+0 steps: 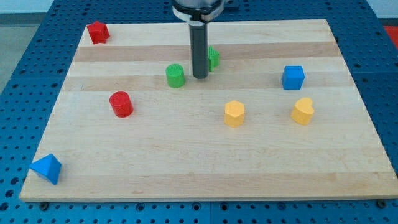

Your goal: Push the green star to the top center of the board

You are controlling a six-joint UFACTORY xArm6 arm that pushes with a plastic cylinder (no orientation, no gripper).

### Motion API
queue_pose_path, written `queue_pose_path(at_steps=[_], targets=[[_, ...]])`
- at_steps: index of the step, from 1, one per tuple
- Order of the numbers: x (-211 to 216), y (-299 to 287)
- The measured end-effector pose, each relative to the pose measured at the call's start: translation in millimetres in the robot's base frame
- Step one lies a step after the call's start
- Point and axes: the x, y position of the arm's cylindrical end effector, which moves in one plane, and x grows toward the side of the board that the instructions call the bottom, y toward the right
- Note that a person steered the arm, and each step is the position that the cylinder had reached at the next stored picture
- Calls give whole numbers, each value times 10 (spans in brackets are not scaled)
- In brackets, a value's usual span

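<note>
A green block (pixel 213 58), likely the star, sits near the board's top centre, mostly hidden behind my rod. My tip (pixel 200 77) rests on the board just below and left of it, touching or nearly touching. A green cylinder (pixel 175 76) stands just to the left of my tip, a small gap apart.
A red star-like block (pixel 97 32) is at the top left corner. A red cylinder (pixel 121 104) is at mid left. A blue triangular block (pixel 47 168) is at the bottom left corner. A blue cube (pixel 293 77) is at the right. Two yellow blocks (pixel 234 114) (pixel 303 111) lie below it.
</note>
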Motion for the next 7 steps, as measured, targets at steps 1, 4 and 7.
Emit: queue_pose_path(at_steps=[1,4,7], targets=[[-160,258],[-548,45],[-749,-283]])
